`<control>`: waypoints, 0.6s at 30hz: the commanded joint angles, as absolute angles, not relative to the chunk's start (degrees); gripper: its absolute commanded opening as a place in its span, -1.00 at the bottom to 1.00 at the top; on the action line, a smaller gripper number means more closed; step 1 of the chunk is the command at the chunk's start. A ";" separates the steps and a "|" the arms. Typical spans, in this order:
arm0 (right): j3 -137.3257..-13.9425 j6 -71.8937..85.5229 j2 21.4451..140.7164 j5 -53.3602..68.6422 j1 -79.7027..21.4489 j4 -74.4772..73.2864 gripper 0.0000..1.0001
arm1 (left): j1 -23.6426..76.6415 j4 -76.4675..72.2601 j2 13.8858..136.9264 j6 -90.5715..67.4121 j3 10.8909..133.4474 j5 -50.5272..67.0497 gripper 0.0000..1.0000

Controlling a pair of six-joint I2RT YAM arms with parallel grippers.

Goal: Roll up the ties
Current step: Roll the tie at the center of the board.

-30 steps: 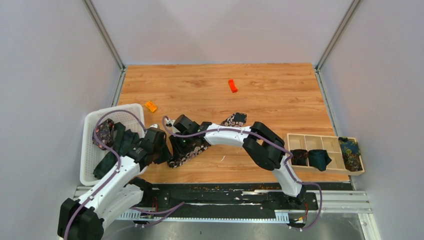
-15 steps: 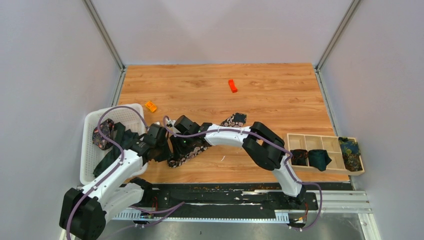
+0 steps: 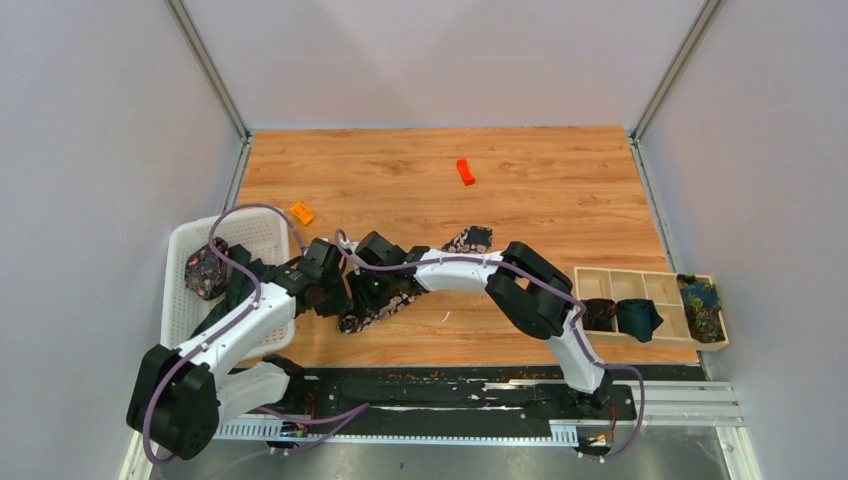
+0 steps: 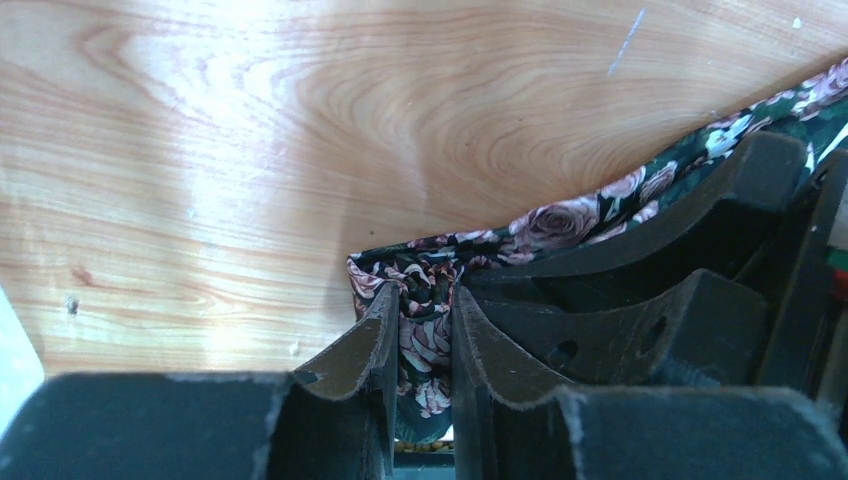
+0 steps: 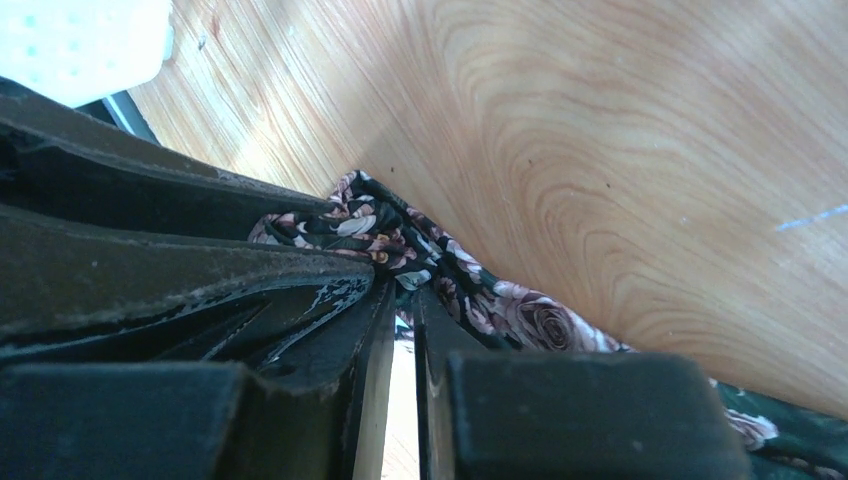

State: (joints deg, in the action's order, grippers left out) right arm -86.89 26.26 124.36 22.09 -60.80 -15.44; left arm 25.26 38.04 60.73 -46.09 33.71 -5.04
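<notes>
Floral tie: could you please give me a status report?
Left gripper shut on floral tie. Right gripper likewise. Bunched end between them; grippers crowded together.

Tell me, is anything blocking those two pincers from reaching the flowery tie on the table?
Nothing visible. The left pincer and right pincer are both closed on the flowery tie, pinching its end side by side.
</notes>
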 commanded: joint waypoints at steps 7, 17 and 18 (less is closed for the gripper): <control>-82.64 23.51 117.16 21.97 -58.73 -15.81 -0.67 | 29.47 29.26 66.38 -48.37 37.30 -9.74 -0.81; -78.07 22.58 111.63 19.86 -54.18 -16.96 -0.55 | 33.00 31.69 67.20 -48.70 38.30 -14.93 -0.85; -77.35 22.59 111.12 19.60 -53.63 -16.96 -0.55 | 33.62 32.28 67.09 -48.74 38.50 -15.69 -0.85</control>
State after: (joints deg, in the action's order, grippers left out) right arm -79.35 23.68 115.68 21.08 -55.64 -17.26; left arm 32.10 31.97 66.92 -47.66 36.51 -11.09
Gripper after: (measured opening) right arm 0.221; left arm 0.271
